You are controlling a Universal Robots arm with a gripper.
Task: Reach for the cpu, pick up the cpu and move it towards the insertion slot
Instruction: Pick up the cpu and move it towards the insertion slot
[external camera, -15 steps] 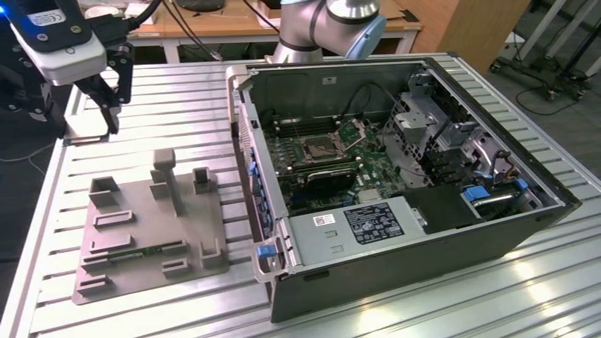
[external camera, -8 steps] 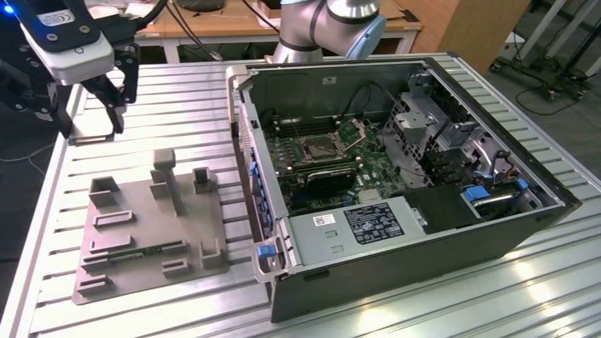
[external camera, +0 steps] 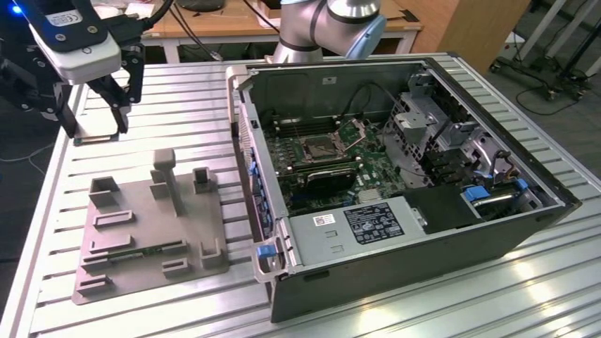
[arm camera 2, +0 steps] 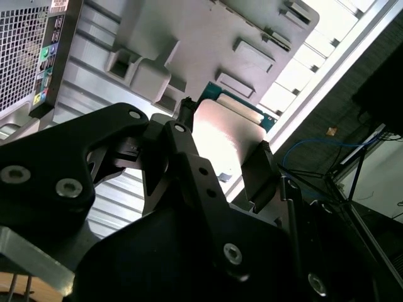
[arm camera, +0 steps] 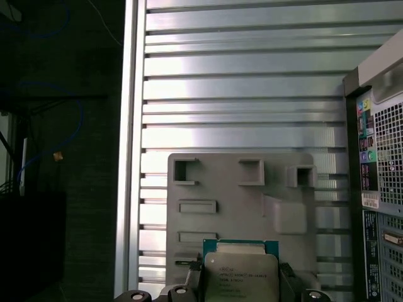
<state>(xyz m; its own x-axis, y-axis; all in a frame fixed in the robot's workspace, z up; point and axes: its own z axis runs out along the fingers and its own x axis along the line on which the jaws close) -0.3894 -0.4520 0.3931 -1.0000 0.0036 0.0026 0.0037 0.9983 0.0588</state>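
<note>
Gripper point(external camera: 96, 127) jaws clamped on cpu point(arm camera: 241, 277) edges, upper left of exterior frame, above slatted metal worktop point(external camera: 141, 317); insertion slot point(external camera: 319, 146) well apart, frame centre.

Insertion slot point(external camera: 317, 148) in computer case point(external camera: 376, 282)

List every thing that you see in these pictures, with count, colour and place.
cpu: one, silvery top, green edge, held in the gripper.
insertion slot: one, silvery frame, dark centre, on the motherboard.
motherboard: one, green, inside the computer case.
computer case: one, black, open, exterior view's right.
power supply box: one, grey, labelled, at the case's near end.
fixture: one, grey plastic, on the table, exterior view's left.
memory stick: one, green, lying in the fixture.
table: one, silvery slats, under everything.
gripper: one, black, shut on the cpu, exterior view's upper left.
arm: one, grey and pale blue, behind the case.
</note>
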